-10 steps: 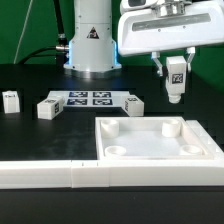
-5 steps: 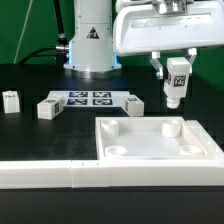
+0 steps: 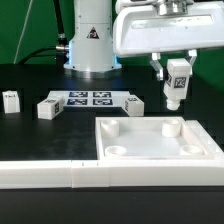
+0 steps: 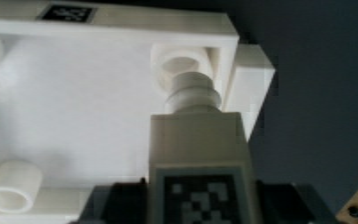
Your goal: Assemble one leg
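Comparing with the earlier pictures: noticing a short move of the small white plastic cuboid leg [image 3: 176, 82], carrying a black-and-white square tag, toward the exterior camera during the last second. Seeing almost no movement in the last half second. Judging from this, slowing down and settling over the large white square panel with round corner sockets [image 3: 150, 148], probably lining up before lowering. Not yet inserting anything, so leaving the seating of the leg in a socket to be done.

Clamping the leg with the two-finger gripper [image 3: 174, 68], pressing both fingers [image 3: 157, 66] on its upper part. Opening only as wide as the leg itself and touching nothing else. Hanging the leg upright in the air, above the panel's far corner on the exterior view's right, clearly apart from the panel surface.

Looking through the wrist view: pointing the stepped lower end of the leg [image 4: 197, 130] toward one round corner socket [image 4: 179, 58] of the panel [image 4: 78, 110]. Seeming nearly in line with it, but not being able to tell exactly.

Leaving other small white blocks [image 3: 47, 108] untouched beyond the panel's far side, just beside the marker board [image 3: 88, 98].
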Controlling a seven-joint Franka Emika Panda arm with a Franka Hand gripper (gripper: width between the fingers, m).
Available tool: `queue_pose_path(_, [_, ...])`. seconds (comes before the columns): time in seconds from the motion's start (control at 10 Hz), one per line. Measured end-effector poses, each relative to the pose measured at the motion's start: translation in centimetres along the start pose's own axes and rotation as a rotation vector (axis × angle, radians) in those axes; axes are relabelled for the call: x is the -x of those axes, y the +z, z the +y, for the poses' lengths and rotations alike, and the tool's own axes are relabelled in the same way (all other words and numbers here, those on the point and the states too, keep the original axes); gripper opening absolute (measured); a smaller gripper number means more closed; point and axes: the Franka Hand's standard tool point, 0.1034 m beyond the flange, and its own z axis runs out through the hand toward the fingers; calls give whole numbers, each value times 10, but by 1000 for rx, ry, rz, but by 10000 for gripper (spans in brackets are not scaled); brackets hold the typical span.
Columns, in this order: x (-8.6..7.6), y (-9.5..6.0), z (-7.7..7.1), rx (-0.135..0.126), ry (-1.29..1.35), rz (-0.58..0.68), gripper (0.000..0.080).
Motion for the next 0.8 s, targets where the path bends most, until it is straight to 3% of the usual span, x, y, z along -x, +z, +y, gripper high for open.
queue_pose_path(0.2, [-37,15,3,0,-41,24,290])
queue_pose_path(0.3, [-48,22,2,-1,-43,34,290])
queue_pose_path(0.5, [-57,31,4,2,-74,41,290])
queue_pose_path(0.8, [-55,32,4,2,-74,39,290])
